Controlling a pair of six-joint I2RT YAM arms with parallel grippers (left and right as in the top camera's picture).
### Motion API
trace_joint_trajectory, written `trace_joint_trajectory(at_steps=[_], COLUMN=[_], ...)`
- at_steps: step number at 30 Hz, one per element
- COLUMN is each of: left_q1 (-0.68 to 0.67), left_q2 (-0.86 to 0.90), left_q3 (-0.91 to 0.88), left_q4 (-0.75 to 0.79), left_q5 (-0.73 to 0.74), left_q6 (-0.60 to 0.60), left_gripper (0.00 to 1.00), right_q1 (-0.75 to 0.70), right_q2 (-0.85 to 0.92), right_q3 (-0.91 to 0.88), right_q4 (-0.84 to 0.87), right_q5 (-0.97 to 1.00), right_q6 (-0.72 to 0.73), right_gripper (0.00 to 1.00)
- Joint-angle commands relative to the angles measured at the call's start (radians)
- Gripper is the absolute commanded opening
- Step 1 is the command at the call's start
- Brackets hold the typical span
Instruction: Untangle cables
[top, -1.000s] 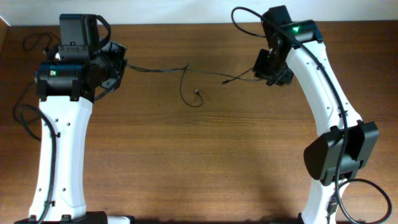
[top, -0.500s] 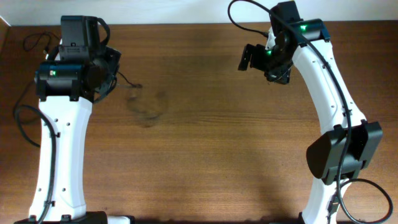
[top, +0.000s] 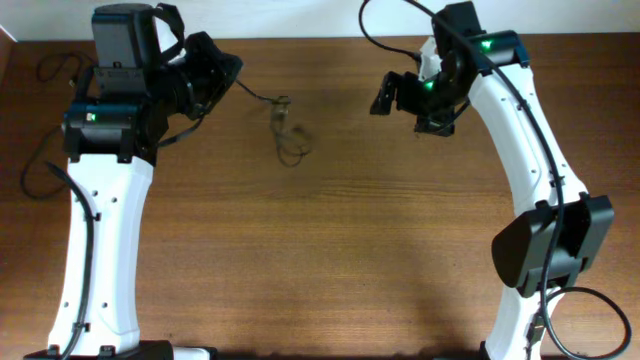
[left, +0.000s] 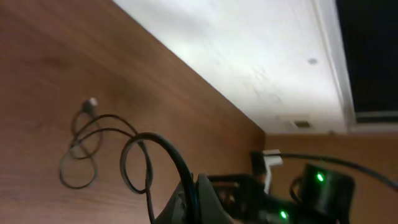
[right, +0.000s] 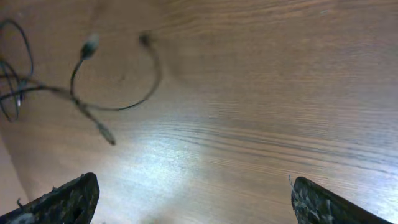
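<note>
The wooden table (top: 330, 260) fills the overhead view, with the left arm (top: 100, 200) and the right arm (top: 520, 130) both reaching toward its far edge. The left gripper (top: 228, 78) is at the far left part of the table and points to the middle. Its fingers (left: 198, 198) look pressed together, and a black cord comes out from between them, so it is closed on the cables (top: 281, 120). From this gripper the thin cord runs to the right and then drops into a few small loose loops near the far middle of the table. These loops look blurred from overhead, and I cannot tell if they rest on the wood or hang a little above it. The right gripper (top: 388, 97) is apart from the cables, on their right side. In its wrist view both fingers (right: 71, 196) stand wide apart with only bare wood between them, so it is open and holds nothing. One small silvery plug (left: 91, 102) shows at the end of a loop.
</note>
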Motion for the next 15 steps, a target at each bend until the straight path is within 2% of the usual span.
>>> trace_joint_trajectory(at_steps=[1,8,10,12,15], left_q1=[-0.011,-0.058,-0.060,-0.060,-0.060], left_q2=[-0.001,-0.001,-0.001,-0.001,-0.001], left_q3=[0.005,0.005,0.005,0.005,0.005], left_q4=[0.018,0.017,0.017,0.012,-0.029], left_q5=[0.092,0.080,0.064,0.012,-0.033], left_q6=[0.068,0.227,0.229,0.229,0.230], left_gripper=[0.00,0.01,0.06,0.00,0.00], right_q1=[0.052,0.072,0.072,0.072,0.072], right_q2=[0.013,0.013,0.013,0.013,0.013], right_q3=[-0.002,-0.002,-0.002,-0.002,-0.002], right_q4=[0.029,0.057,0.060,0.060,0.063], right_q5=[0.006,0.006,0.006,0.006,0.006], right_q6=[-0.024,-0.024,-0.024,-0.024,-0.024], right_gripper=[0.98,0.98,0.99,0.98,0.98])
